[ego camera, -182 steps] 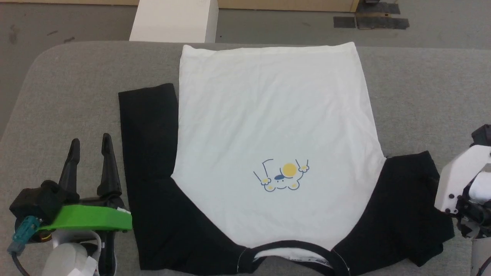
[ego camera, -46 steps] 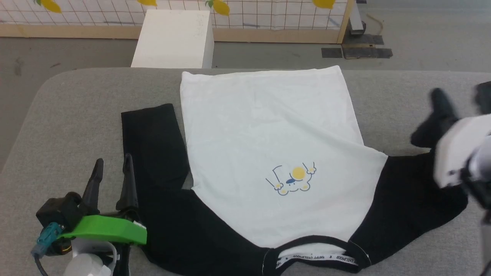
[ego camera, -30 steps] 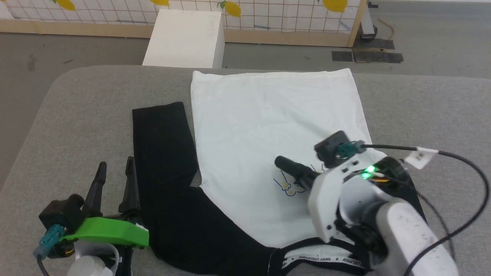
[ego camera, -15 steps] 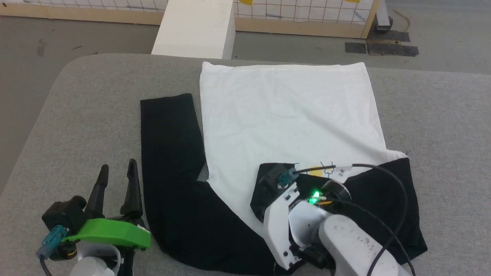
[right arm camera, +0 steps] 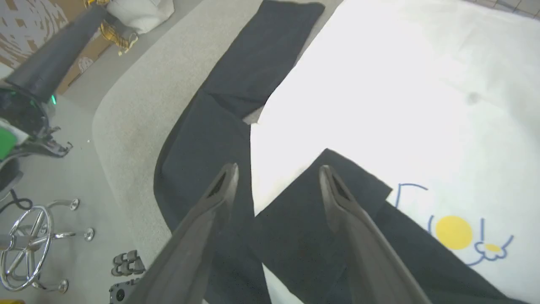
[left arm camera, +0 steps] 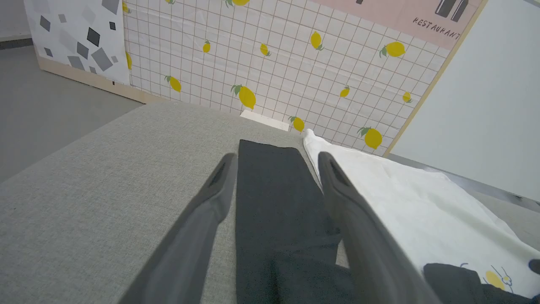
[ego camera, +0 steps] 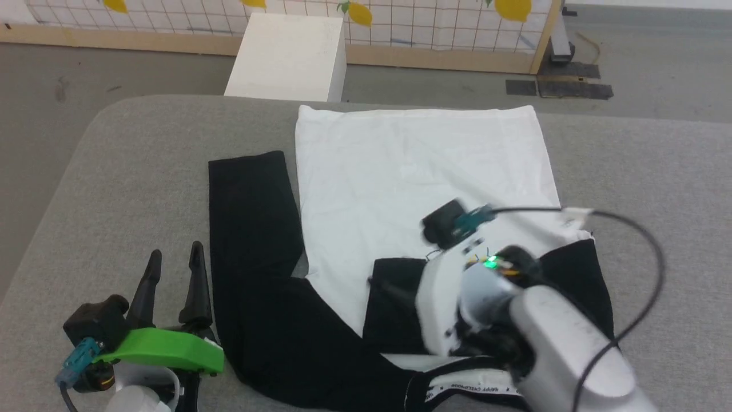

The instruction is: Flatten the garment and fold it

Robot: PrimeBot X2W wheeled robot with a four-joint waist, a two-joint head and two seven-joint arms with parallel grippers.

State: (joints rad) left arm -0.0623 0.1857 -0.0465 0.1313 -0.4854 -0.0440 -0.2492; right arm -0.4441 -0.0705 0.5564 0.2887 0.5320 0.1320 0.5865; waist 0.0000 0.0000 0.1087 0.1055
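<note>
Garment (ego camera: 417,160) lies face up on the grey surface (ego camera: 114,171), hem at the far edge, collar nearest the robot. Left sleeve (ego camera: 251,212) lies flat alongside the white body. Right sleeve (ego camera: 389,326) is folded across the chest, cuff just beside the cartoon print (right arm camera: 460,232). Right end effector (right arm camera: 278,168) hovers over that cuff, fingers apart, nothing between them. Left end effector (ego camera: 176,250) sits at near left, fingers apart and empty, just beside the left sleeve.
</note>
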